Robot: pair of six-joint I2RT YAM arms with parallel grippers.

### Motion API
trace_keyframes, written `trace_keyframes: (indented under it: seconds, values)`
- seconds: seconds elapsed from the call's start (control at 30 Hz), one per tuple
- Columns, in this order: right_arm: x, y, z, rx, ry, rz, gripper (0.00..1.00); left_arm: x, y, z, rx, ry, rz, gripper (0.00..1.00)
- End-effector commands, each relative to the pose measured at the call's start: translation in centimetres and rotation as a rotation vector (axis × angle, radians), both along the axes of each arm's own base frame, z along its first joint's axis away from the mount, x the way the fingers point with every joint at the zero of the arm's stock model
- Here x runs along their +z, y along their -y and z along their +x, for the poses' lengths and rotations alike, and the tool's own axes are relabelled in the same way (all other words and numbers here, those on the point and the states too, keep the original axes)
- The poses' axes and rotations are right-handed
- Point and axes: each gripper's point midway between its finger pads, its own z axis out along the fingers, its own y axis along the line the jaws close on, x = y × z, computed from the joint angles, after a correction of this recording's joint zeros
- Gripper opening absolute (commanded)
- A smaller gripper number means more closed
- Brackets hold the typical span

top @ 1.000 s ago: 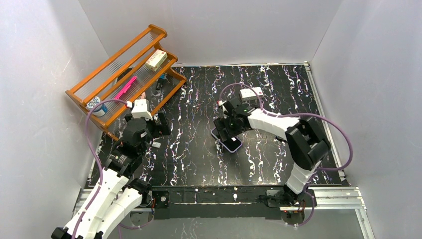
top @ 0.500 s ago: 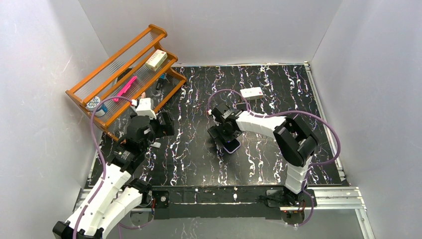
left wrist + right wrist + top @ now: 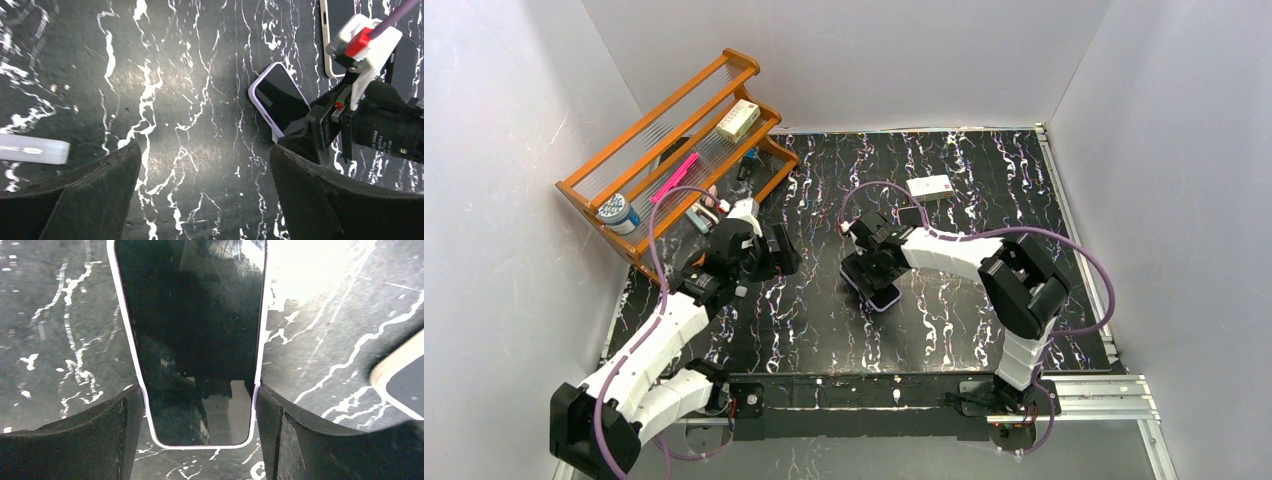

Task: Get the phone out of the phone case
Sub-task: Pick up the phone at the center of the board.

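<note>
Black marbled tabletop [image 3: 824, 320], lavender-cased phone [image 3: 192, 330] lying flat at its middle, right hand [image 3: 197, 390] clasping its long edges, contact shown only by that wrist camera, left hand [image 3: 205, 150] spread wide, empty, nearby.

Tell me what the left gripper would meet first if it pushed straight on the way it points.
Probably the bare marbled tabletop: the open jaws of the left gripper frame only that. The cased phone lies right of that line and looks missed, though depth is unclear.
</note>
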Motion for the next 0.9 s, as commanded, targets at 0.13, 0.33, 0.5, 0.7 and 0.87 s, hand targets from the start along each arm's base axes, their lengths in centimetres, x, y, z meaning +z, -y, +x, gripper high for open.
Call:
trace_keyframes:
  seconds: [0.13, 0.33, 0.5, 0.7, 0.87]
  values:
    - [3.3, -5.2, -1.1, -0.081, -0.032, 0.344, 0.14, -0.6, 3.0, -0.2, 0.021, -0.116, -0.208, 0.98]
    - [4.9, -6.7, -0.6, -0.170, -0.015, 0.494, 0.01, -1.5, 3.8, -0.1, 0.050, -0.157, -0.263, 0.98]
    - [5.9, -7.5, -0.5, -0.227, -0.012, 0.609, 0.01, -2.2, 4.6, 0.4, 0.084, -0.183, -0.327, 0.98]
    - [6.9, -7.9, -0.7, -0.269, -0.011, 0.705, 0.01, -2.3, 6.2, 1.3, 0.068, -0.171, -0.379, 0.98]
    - [8.1, -8.0, -0.6, -0.319, 0.006, 0.787, 0.01, -2.5, 7.6, 2.1, 0.053, -0.142, -0.386, 0.98]
